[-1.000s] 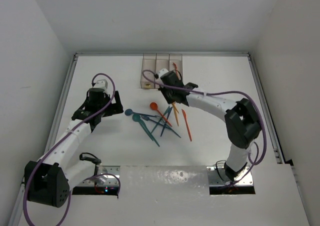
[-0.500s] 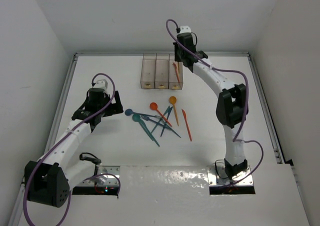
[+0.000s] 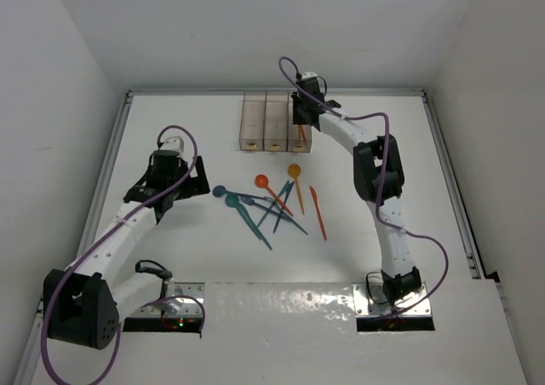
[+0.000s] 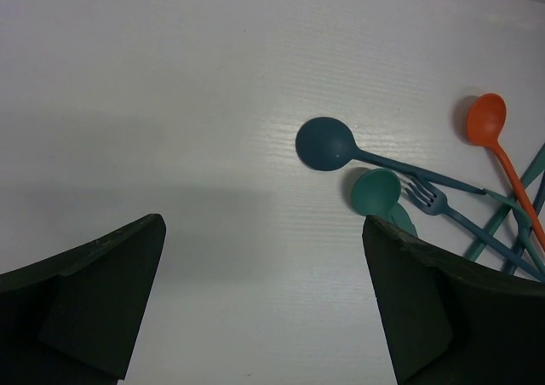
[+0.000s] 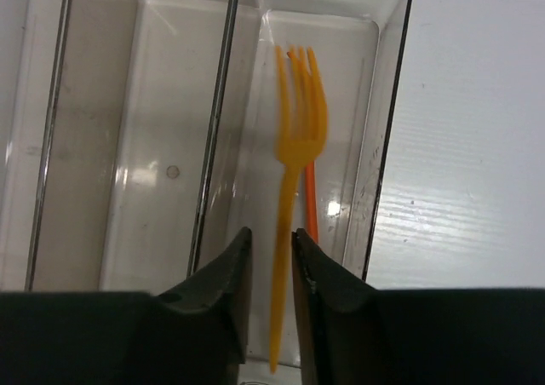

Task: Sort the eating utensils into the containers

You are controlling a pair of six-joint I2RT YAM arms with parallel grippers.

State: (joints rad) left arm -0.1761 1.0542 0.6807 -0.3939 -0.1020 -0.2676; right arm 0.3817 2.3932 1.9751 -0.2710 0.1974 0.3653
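Note:
Three joined clear containers (image 3: 254,123) stand at the back of the table. My right gripper (image 3: 300,121) hangs over the rightmost bin (image 5: 387,129). Its jaws (image 5: 272,232) are a narrow gap apart. An orange fork (image 5: 300,129) lies lengthwise in that gap over the bin, and floor shows between its handle and the left finger. Another orange utensil (image 5: 312,206) lies under it. Loose utensils lie mid-table: a blue spoon (image 3: 220,191), a teal spoon (image 3: 232,200), a red spoon (image 3: 261,181), an orange spoon (image 3: 295,170) and an orange knife (image 3: 317,210). My left gripper (image 3: 196,181) is open and empty, left of the pile.
The left wrist view shows my left gripper (image 4: 262,223) over bare table, with the blue spoon (image 4: 325,144), the teal spoon (image 4: 375,191) and a blue fork (image 4: 426,198) ahead to the right. The middle bin (image 5: 170,104) looks empty. White walls close in the table.
My right gripper left the pile, rose behind the bins, then came down over the rightmost bin with the orange fork. The left arm barely moved.

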